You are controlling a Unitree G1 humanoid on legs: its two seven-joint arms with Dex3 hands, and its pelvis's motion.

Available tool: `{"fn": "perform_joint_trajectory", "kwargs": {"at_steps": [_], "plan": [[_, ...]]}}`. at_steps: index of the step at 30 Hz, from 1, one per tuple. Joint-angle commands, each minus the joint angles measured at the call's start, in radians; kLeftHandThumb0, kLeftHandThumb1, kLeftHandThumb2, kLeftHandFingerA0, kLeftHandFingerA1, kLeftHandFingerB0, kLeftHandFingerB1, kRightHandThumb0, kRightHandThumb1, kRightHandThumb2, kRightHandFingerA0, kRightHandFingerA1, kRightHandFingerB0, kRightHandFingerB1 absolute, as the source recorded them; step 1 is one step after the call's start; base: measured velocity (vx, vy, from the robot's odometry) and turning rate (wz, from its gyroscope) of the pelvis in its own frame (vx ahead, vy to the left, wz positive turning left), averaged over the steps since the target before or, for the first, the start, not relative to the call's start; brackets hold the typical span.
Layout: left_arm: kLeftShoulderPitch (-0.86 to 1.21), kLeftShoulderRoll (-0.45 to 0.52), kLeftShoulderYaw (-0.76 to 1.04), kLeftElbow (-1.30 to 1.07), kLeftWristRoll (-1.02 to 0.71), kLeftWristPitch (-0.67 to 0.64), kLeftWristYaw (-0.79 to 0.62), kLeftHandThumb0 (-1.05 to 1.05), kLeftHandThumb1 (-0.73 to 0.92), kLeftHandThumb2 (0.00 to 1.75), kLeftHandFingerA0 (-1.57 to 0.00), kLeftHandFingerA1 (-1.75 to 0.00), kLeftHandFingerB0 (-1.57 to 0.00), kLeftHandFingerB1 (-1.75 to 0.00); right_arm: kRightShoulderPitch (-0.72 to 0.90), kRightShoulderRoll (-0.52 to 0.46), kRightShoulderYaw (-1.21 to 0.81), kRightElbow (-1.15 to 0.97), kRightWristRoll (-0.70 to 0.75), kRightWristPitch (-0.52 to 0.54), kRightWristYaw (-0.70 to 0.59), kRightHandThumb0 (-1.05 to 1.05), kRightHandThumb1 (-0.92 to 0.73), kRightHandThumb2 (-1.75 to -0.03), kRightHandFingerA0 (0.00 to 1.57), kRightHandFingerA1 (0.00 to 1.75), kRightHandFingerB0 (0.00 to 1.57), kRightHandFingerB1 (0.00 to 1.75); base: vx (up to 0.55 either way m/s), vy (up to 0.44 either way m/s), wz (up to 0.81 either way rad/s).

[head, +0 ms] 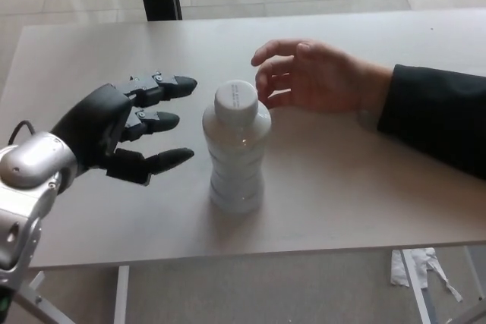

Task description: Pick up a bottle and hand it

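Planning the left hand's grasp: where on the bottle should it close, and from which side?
Probably around the ribbed middle of the upright bottle, from the robot's left, where the open left hand waits. A person's hand crowds the cap side.

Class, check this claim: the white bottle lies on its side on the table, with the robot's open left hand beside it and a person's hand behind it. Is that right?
Not quite. The head view shows the bottle standing upright on the table, cap up. The rest holds: the open left hand is beside it and the person's hand behind it.

Bottle [236, 149] upright on table [364, 187], between robot hand [125, 130] and person's hand [319, 77]
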State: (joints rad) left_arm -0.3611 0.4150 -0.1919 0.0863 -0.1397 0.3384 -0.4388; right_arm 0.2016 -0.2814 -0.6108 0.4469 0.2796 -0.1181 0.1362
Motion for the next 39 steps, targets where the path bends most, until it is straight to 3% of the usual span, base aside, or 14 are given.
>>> {"fn": "perform_joint_trajectory", "kwargs": {"at_steps": [1, 3, 6, 8, 10, 11, 12, 13, 14, 16, 26, 27, 34, 39], "plan": [[-0.029, 0.036, -0.049, 0.036, 0.042, 0.037, -0.096, -0.65, 0.34, 0.85, 0.00, -0.45, 0.00, -0.20, -0.006, -0.023, 0.000, 0.008, 0.000, -0.004, -0.014, -0.71, -0.63, -0.61, 1.13, 1.57, 0.29, 0.55, 0.00, 0.000, 0.00], [-0.039, 0.033, -0.074, 0.049, 0.065, 0.013, -0.098, -0.83, 0.47, 0.55, -0.07, -0.53, 0.00, -0.24, -0.018, -0.025, 0.001, 0.017, 0.006, -0.004, -0.010, -0.75, -0.50, -0.81, 1.20, 1.43, 0.27, 0.58, 0.00, 0.000, 0.00], [-0.051, 0.012, -0.099, 0.064, 0.075, 0.018, -0.098, -0.80, 0.36, 0.82, -0.84, -0.99, -0.08, -0.07, -0.014, -0.023, 0.012, 0.002, -0.007, -0.007, -0.015, -0.73, -0.63, -0.61, 1.11, 1.57, 0.29, 0.55, 0.00, 0.000, 0.00], [-0.048, 0.009, -0.104, 0.061, 0.080, 0.018, -0.096, -0.80, 0.36, 0.82, -0.84, -0.99, -0.08, -0.07, -0.009, -0.023, 0.016, -0.010, -0.012, 0.002, -0.026, -0.73, -0.63, -0.61, 1.11, 1.57, 0.29, 0.55, 0.00, 0.000, 0.00], [-0.048, -0.004, -0.136, 0.074, 0.116, -0.005, -0.083, -0.92, 0.46, 0.55, -0.27, -0.64, 0.00, -0.14, -0.012, -0.017, 0.019, -0.020, -0.012, 0.005, -0.035, -0.74, -0.61, -0.60, 1.18, 1.53, 0.30, 0.56, 0.00, 0.000, 0.00], [-0.048, -0.004, -0.147, 0.084, 0.132, -0.026, -0.080, -0.80, 0.45, 0.91, -0.08, -0.49, 0.00, 0.00, -0.011, -0.017, 0.021, -0.026, -0.012, 0.008, -0.035, -0.75, -0.61, -0.60, 1.17, 1.55, 0.30, 0.56, 0.00, 0.000, 0.00], [-0.050, -0.003, -0.163, 0.086, 0.156, -0.031, -0.069, -0.99, 0.45, 0.67, 0.00, -0.27, 0.00, 0.00, -0.011, -0.016, 0.022, -0.033, -0.009, 0.012, -0.033, -0.77, -0.48, -0.84, 1.27, 1.43, 0.26, 0.58, 0.00, 0.000, 0.00], [-0.053, -0.007, -0.174, 0.085, 0.175, -0.032, -0.054, -0.88, 0.49, 0.95, 0.00, -0.11, 0.00, 0.00, -0.013, -0.014, 0.023, -0.042, -0.006, 0.021, -0.037, -0.77, -0.48, -0.84, 1.28, 1.42, 0.27, 0.59, 0.00, 0.000, 0.00], [-0.053, -0.016, -0.172, 0.090, 0.177, -0.034, -0.043, -1.00, 0.52, 0.57, 0.00, 0.00, 0.00, 0.00, -0.013, -0.013, 0.023, -0.044, -0.002, 0.022, -0.035, -0.77, -0.48, -0.84, 1.27, 1.42, 0.27, 0.59, 0.00, 0.000, 0.00], [-0.052, -0.036, -0.166, 0.106, 0.186, -0.055, -0.018, -0.93, 0.54, 0.99, 0.00, -0.14, 0.00, 0.00, -0.026, -0.017, 0.023, -0.027, 0.000, 0.016, -0.032, -0.77, -0.47, -0.83, 1.28, 1.43, 0.27, 0.58, 0.00, 0.000, 0.00], [0.061, -0.244, -0.109, 0.059, 0.256, -0.035, 0.255, -0.89, 0.46, 0.73, 0.00, -0.01, 0.00, 0.00, -0.025, -0.021, 0.028, -0.040, -0.008, 0.026, -0.036, -0.73, -0.61, -0.60, 1.16, 1.55, 0.33, 0.54, 0.00, 0.000, 0.00], [0.074, -0.275, -0.109, 0.060, 0.264, -0.031, 0.289, -0.93, 0.55, 0.93, 0.00, -0.19, 0.00, -0.19, -0.032, -0.020, 0.024, -0.030, 0.001, 0.024, -0.031, -0.77, -0.48, -0.84, 1.26, 1.43, 0.28, 0.58, 0.00, 0.000, 0.00], [0.063, -0.361, -0.138, 0.105, 0.352, -0.031, 0.421, -1.05, 0.62, 0.94, 0.00, -0.10, 0.00, -0.07, -0.040, -0.022, 0.030, -0.026, -0.004, 0.021, -0.032, -0.74, -0.61, -0.60, 1.16, 1.56, 0.34, 0.54, 0.00, 0.000, 0.00], [0.084, -0.468, -0.184, 0.172, 0.413, -0.090, 0.565, -0.94, 0.54, 0.92, 0.00, -0.23, 0.00, -0.21, -0.027, -0.016, 0.035, -0.053, -0.007, 0.028, -0.037, -0.79, -0.49, -0.83, 1.24, 1.45, 0.29, 0.58, 0.00, 0.000, 0.00]]}}
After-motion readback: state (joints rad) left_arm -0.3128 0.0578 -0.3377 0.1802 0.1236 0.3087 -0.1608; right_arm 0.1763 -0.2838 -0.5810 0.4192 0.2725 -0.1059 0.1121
